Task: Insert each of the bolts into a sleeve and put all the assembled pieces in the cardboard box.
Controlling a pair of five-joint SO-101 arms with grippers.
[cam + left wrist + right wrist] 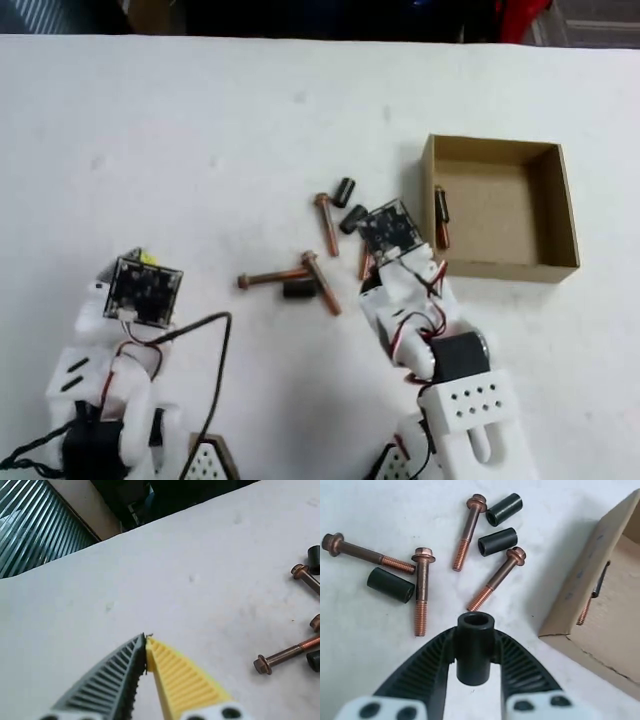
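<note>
While the right gripper (474, 639) pinches a black sleeve (475, 660) between its jaws, holding it upright with the open bore facing up, the left gripper (146, 647) hangs over bare table (210, 555) with its jaws pressed together on nothing. Just beyond the held sleeve, four copper bolts lie loose in a fan; the nearest bolt (497, 577) points its threads toward the gripper. Three more sleeves lie among them: one (391, 584) beside the long bolt (367, 554) and two (497, 541) near the bolt heads farther out. To the side stands the cardboard box (570, 595), where one bolt (585, 611) leans against the inner wall and appears to carry a dark sleeve. This looks like the start of the second assembly: a sleeve is in hand but has no bolt in it yet. The next move probably calls for the left gripper to open, take a bolt near its head, and line the threaded end up with the bore. That fit is tight, so the two parts need to share one axis before the bolt is pushed in.
</note>
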